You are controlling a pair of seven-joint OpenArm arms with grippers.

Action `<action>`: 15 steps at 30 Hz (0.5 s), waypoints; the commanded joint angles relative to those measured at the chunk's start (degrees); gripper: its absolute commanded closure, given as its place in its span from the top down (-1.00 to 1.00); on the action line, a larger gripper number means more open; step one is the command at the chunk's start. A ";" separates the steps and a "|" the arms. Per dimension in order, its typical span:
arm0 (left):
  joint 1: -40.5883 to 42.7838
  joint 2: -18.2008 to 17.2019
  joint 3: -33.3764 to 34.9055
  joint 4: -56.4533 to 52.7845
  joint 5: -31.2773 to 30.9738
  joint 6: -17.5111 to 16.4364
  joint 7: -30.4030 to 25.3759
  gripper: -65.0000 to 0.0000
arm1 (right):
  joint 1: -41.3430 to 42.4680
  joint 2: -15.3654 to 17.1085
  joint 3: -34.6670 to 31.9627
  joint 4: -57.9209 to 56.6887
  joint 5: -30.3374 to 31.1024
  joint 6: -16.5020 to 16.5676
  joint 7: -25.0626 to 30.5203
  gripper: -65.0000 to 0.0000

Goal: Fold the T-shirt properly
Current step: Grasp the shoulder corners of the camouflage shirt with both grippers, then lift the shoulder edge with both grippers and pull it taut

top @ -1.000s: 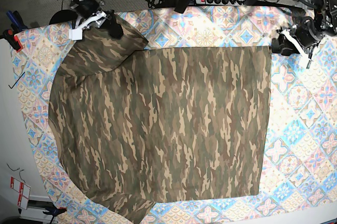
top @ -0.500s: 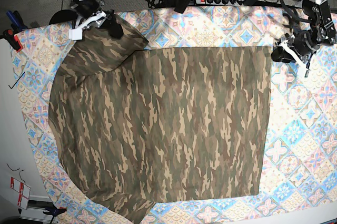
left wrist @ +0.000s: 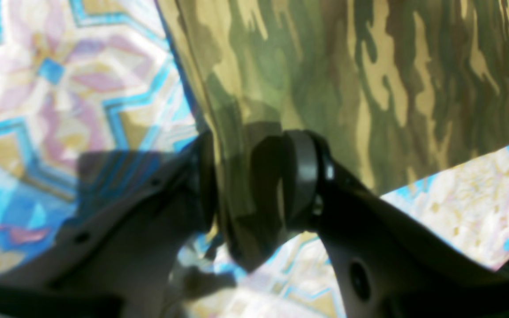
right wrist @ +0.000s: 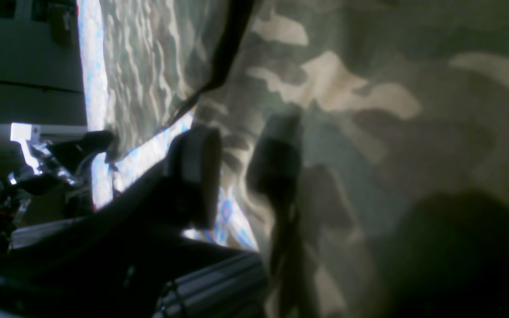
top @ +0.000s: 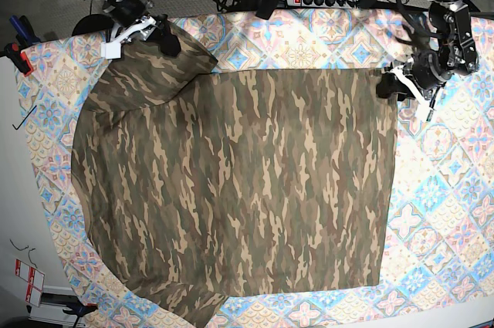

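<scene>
From above, the base view takes in the whole shirt (top: 231, 189) lying flat across the middle of the surface (top: 455, 189), its straight hem toward the right edge and a sleeve bunched up toward the far left corner; neither wrist view gives that outline. The left wrist view alone shows the left gripper (left wrist: 254, 176) with the shirt's corner standing between its two dark rounded pads, which are still part-way apart, so it is not yet holding the shirt near the far right corner. The right wrist view, dim and shadowed, shows the right gripper (right wrist: 237, 172) with its jaws part-way apart, one pad over the tablecloth (right wrist: 232, 212) and the other over the sleeve's fabric; whether they pinch the cloth I cannot tell. The shirt is soft, matte cloth in wavy brown, tan and olive blotches. The tablecloth is smooth, printed with pastel blue, pink and cream tile-like diamonds and stars.
</scene>
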State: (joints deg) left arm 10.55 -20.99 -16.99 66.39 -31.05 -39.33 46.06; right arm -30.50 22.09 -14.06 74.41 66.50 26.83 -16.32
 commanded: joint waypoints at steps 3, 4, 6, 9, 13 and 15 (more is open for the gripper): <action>1.19 1.26 1.48 -0.59 2.96 -0.67 5.58 -0.47 | -0.66 0.55 -0.13 0.18 -0.79 -1.03 -1.49 -0.13; 1.19 1.26 1.48 -0.59 2.96 -0.67 5.58 -0.59 | -0.66 0.55 0.04 0.18 -0.87 -1.03 -1.49 -0.14; 1.10 1.87 2.71 -0.59 2.96 -0.67 5.50 -0.81 | -0.66 0.64 0.22 0.27 -1.58 -1.03 -1.49 -0.25; 0.84 1.78 5.26 -0.59 2.87 -0.67 5.06 -0.89 | -0.58 0.64 0.31 0.27 -4.39 -1.03 -1.49 -0.71; 0.75 2.05 5.52 -0.59 2.78 -0.67 4.09 -0.91 | 1.01 0.64 0.13 0.18 -4.74 -1.03 -1.93 -1.00; 0.93 2.40 5.52 -0.59 2.78 -0.67 1.63 -0.99 | 1.27 0.64 0.31 0.18 -4.74 -1.03 -1.93 -0.97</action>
State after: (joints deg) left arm 10.41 -20.58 -13.34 66.43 -30.61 -38.79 42.68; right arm -28.77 22.09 -13.89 74.19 61.93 25.87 -18.28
